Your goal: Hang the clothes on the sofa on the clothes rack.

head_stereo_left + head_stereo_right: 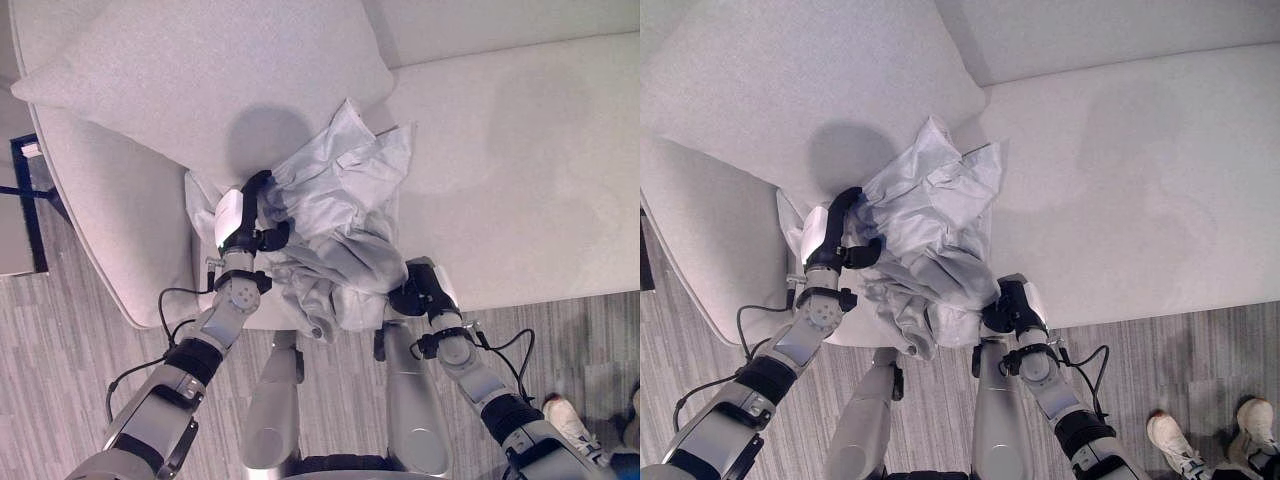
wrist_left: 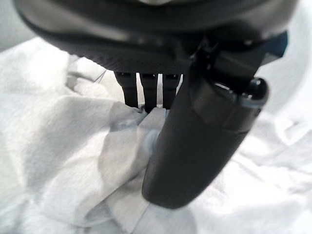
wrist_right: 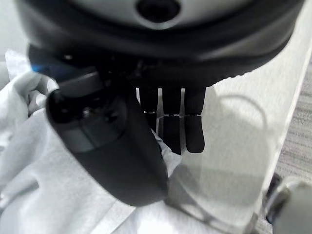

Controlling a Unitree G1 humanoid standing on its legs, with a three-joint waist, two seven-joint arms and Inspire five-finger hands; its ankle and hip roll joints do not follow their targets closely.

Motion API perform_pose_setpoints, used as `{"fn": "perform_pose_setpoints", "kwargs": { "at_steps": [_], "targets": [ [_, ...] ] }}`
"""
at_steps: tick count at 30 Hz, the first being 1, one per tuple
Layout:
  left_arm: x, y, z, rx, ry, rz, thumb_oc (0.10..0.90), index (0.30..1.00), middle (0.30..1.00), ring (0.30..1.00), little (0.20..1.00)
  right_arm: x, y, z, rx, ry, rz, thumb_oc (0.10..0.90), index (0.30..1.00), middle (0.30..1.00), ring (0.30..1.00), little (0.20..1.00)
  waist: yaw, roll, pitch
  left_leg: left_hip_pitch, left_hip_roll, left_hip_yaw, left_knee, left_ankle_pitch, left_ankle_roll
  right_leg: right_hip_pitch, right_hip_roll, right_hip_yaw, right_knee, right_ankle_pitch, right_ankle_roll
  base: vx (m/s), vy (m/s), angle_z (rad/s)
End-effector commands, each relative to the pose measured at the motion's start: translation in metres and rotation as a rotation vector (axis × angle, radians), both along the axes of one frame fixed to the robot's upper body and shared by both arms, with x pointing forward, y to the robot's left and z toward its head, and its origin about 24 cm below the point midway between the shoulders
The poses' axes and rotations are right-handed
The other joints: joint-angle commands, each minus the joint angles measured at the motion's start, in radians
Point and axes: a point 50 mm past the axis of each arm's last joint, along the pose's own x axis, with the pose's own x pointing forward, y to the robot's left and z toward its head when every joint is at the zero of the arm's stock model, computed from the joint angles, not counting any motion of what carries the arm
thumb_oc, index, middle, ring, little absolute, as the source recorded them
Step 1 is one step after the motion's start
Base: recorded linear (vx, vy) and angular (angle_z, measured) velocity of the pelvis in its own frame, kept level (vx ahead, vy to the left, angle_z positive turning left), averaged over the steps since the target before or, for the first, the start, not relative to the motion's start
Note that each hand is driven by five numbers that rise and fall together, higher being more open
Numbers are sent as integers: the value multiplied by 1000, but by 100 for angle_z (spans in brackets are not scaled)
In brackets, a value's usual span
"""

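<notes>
A crumpled light grey garment (image 1: 335, 200) lies on the front of the pale sofa seat (image 1: 520, 150), partly hanging over its edge. My left hand (image 1: 245, 220) is at the garment's left side, fingers and thumb (image 2: 195, 146) still spread but closing. My right hand (image 1: 425, 290) is at the garment's lower right edge by the seat front. There the thumb (image 3: 112, 151) lies over the cloth (image 3: 44, 185), a fold is caught against the fingers (image 3: 170, 126), and the cloth partly covers the hand.
A large pale cushion (image 1: 200, 70) leans at the sofa's back left, just behind the garment. A dark frame (image 1: 30, 200) stands on the grey wood floor left of the sofa. A person's white shoes (image 1: 1175, 440) are at the lower right.
</notes>
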Motion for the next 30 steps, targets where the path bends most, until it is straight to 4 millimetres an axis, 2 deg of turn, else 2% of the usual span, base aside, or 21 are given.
{"fn": "perform_pose_setpoints", "kwargs": {
  "at_steps": [1,4,8,9,10,11,12,15,16,17,18,19,20,21,23,24,25,26,27,30],
  "targets": [
    [9,9,11,69,-24,7,400,300,300,300,300,0,-20,18,-10,-108,-80,400,300,300,300,300,-16,-114,0,135,-64,36,-41,-127,14,232,38,17,-403,201,-3,20,-20,-12],
    [8,13,17,56,-56,15,400,300,300,300,300,-1,-31,25,-18,-145,-118,400,300,300,300,300,-14,-114,0,179,-66,35,-41,-135,15,273,40,15,-399,193,-3,22,-17,-8],
    [-3,28,34,15,-151,33,400,300,300,300,300,1,-49,48,-75,-232,-150,400,300,300,300,300,2,-94,-33,248,-67,29,-41,-151,13,343,34,9,-389,171,-5,71,-13,2],
    [-11,37,50,6,-236,31,400,300,300,300,300,4,-58,72,-113,-322,-150,400,300,300,300,300,15,-80,-63,281,-66,25,-41,-163,10,377,29,3,-384,156,-5,77,-11,5],
    [-12,37,50,6,-235,31,400,300,300,300,300,3,-58,72,-114,-321,-150,400,300,300,300,300,13,-80,-65,277,-67,24,-41,-158,10,375,28,2,-386,161,-5,125,-25,6],
    [-22,45,64,-6,-304,27,400,300,300,300,300,5,-66,95,-145,-401,-147,400,300,300,300,300,26,-70,-98,308,-68,20,-41,-171,6,414,23,-5,-385,147,-6,38,-14,8],
    [-22,45,64,-7,-303,28,400,300,300,300,300,4,-66,95,-146,-400,-146,400,300,300,300,300,24,-70,-99,305,-69,18,-41,-165,7,413,22,-6,-388,152,-6,98,-33,8],
    [-42,64,93,3,-434,38,400,300,300,300,300,5,-75,152,-268,-574,-81,400,300,300,300,300,49,-56,-159,343,-73,1,-41,-166,1,475,17,-28,-394,138,-7,48,-25,9],
    [-42,65,93,2,-434,38,400,300,300,300,300,5,-75,152,-268,-573,-81,400,300,300,300,300,48,-56,-159,344,-72,1,-41,-167,0,477,17,-29,-395,137,-7,46,-31,14],
    [-54,78,116,15,-528,45,400,300,300,300,300,5,-76,202,-366,-718,-21,400,300,300,300,300,72,-49,-199,360,-73,-12,-41,-156,-8,505,16,-44,-394,131,-8,25,-39,17],
    [-60,82,126,24,-570,48,400,300,300,300,300,4,-75,219,-388,-772,0,400,300,300,300,300,81,-46,-219,368,-75,-21,-41,-153,-11,523,15,-56,-395,127,-9,48,-42,22],
    [-60,83,126,23,-569,50,400,300,300,300,300,5,-74,220,-388,-772,2,400,300,300,300,300,76,-45,-221,370,-75,-24,-41,-159,-11,528,15,-58,-399,123,-8,52,-71,27],
    [-74,97,152,100,-670,76,400,300,300,300,300,-2,-75,263,-481,-895,37,400,300,300,300,300,111,-48,-259,387,-80,-46,-41,-144,-22,565,13,-84,-400,120,-9,58,-58,41],
    [-75,97,152,99,-669,79,400,300,300,300,300,-2,-74,263,-481,-895,40,400,300,300,300,300,105,-48,-260,389,-80,-50,-41,-149,-23,571,13,-88,-404,115,-9,29,-75,44],
    [-86,105,177,172,-759,90,400,300,300,300,300,-9,-72,301,-578,-989,76,400,300,300,300,300,135,-54,-297,403,-86,-81,-41,-143,-29,610,10,-126,-409,106,-9,61,-56,46],
    [-86,105,177,172,-759,91,400,300,300,300,300,-8,-71,301,-578,-990,78,400,300,300,300,300,132,-54,-297,404,-86,-82,-41,-144,-29,612,10,-128,-410,105,-9,176,-103,71],
    [-101,120,209,297,-860,161,400,300,300,300,300,-19,-71,347,-694,-1084,89,400,300,300,300,300,184,-68,-353,432,-89,-126,-41,-150,-35,673,8,-177,-425,87,-9,107,-64,68],
    [-101,120,209,296,-861,163,400,300,300,300,300,-18,-71,348,-694,-1087,91,400,300,300,300,300,180,-67,-350,429,-91,-129,-41,-144,-35,673,6,-180,-427,93,-9,184,-85,80],
    [-109,131,229,381,-904,217,400,300,300,300,300,-27,-63,378,-794,-1143,110,400,300,300,300,300,214,-82,-382,441,-94,-152,-41,-147,-39,703,5,-211,-441,84,-6,87,-9,78],
    [-109,139,251,423,-949,265,400,300,300,300,300,-31,-56,406,-821,-1199,118,400,300,300,300,300,231,-98,-398,437,-95,-164,-40,-131,-45,726,-6,-259,-447,81,0,38,34,63]
  ]
}}
